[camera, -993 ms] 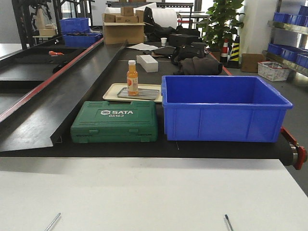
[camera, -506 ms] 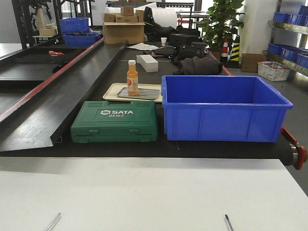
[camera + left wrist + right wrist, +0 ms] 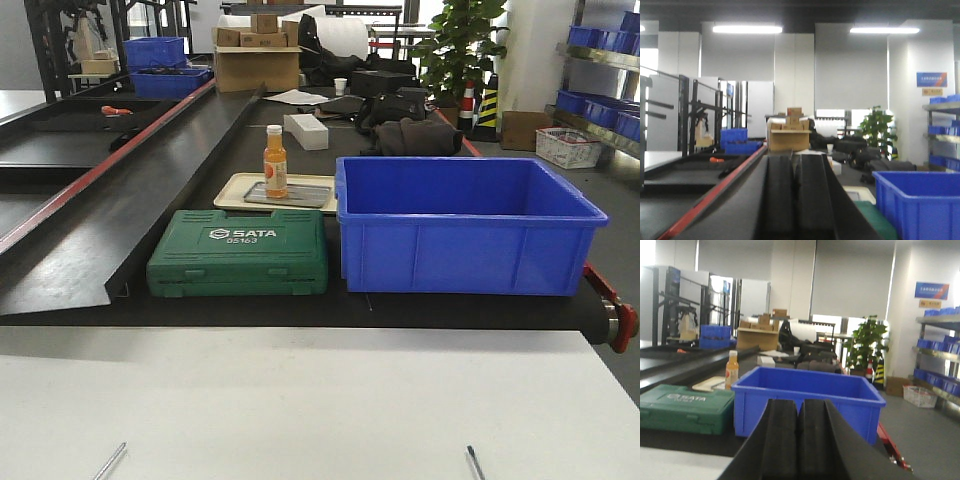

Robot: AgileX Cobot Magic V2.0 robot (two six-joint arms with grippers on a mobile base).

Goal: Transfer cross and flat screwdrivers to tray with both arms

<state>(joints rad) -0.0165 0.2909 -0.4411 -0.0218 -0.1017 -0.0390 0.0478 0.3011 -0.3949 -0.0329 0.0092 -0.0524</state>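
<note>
Only two slim metal shaft ends of the screwdrivers show, at the bottom edge of the front view on the white table: one at the left [image 3: 110, 462], one at the right [image 3: 474, 462]. Their handles lie below the frame. The tray is out of view. Neither arm shows in the front view. In the left wrist view my left gripper [image 3: 794, 159] is shut with its black fingers pressed together and nothing between them. My right gripper [image 3: 799, 404] in the right wrist view is likewise shut and empty, pointing toward the blue crate.
Beyond the white table [image 3: 300, 400] runs a black conveyor holding a green SATA tool case [image 3: 240, 252], a deep blue crate [image 3: 465, 225], and a cream tray [image 3: 235, 185] with an orange bottle [image 3: 275, 162] and a flat grey plate.
</note>
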